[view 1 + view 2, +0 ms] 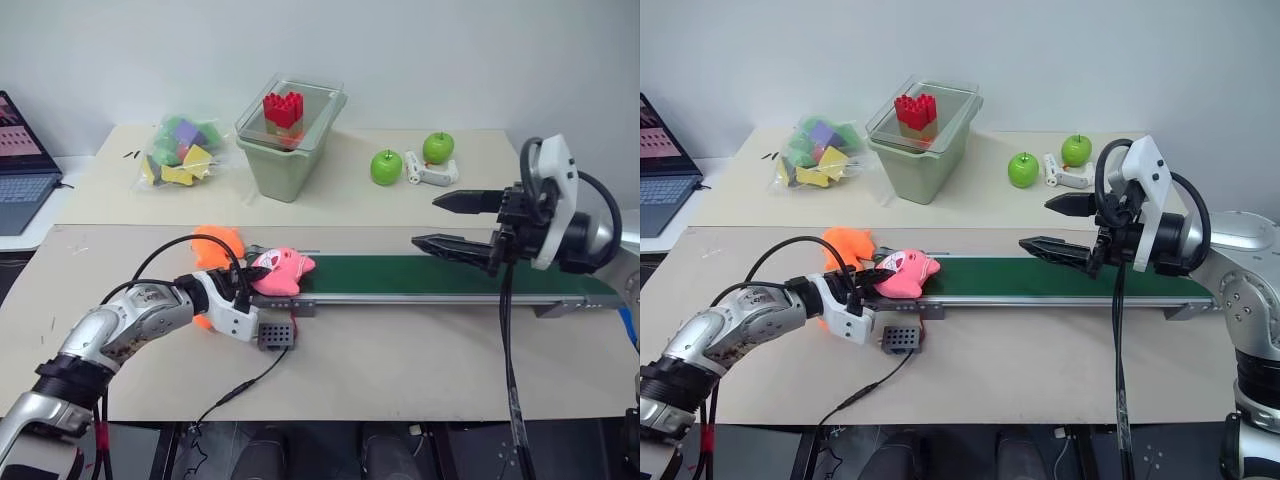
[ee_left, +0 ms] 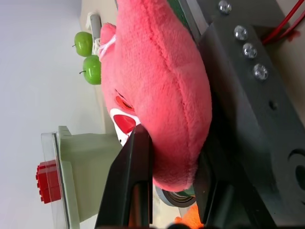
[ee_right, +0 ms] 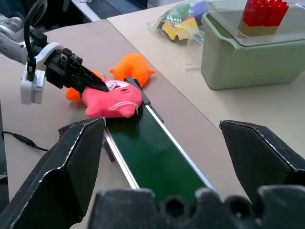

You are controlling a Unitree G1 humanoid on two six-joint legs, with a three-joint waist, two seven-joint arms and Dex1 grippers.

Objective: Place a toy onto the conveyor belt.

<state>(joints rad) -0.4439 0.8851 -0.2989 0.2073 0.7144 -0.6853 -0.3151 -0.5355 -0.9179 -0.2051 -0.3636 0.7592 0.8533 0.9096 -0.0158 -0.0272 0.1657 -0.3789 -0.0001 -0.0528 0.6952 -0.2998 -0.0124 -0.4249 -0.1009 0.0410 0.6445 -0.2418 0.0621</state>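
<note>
Toy [image 1: 283,272], bright pink plush, lies at the left end of the conveyor belt [image 1: 420,276], pinched in the left claw [image 1: 250,279]. The right claw [image 1: 445,222] hangs over the belt's right half with its fingers spread, grasping nothing. An orange plush toy [image 1: 217,244] sits just beside the pink one on the counter [image 1: 400,350].

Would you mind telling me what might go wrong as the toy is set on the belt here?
The pink toy, gripped by the left tool, sits at the conveyor belt end, so on release it may roll off toward the orange plush. The wired grey box lies under the arm and could snag.
</note>
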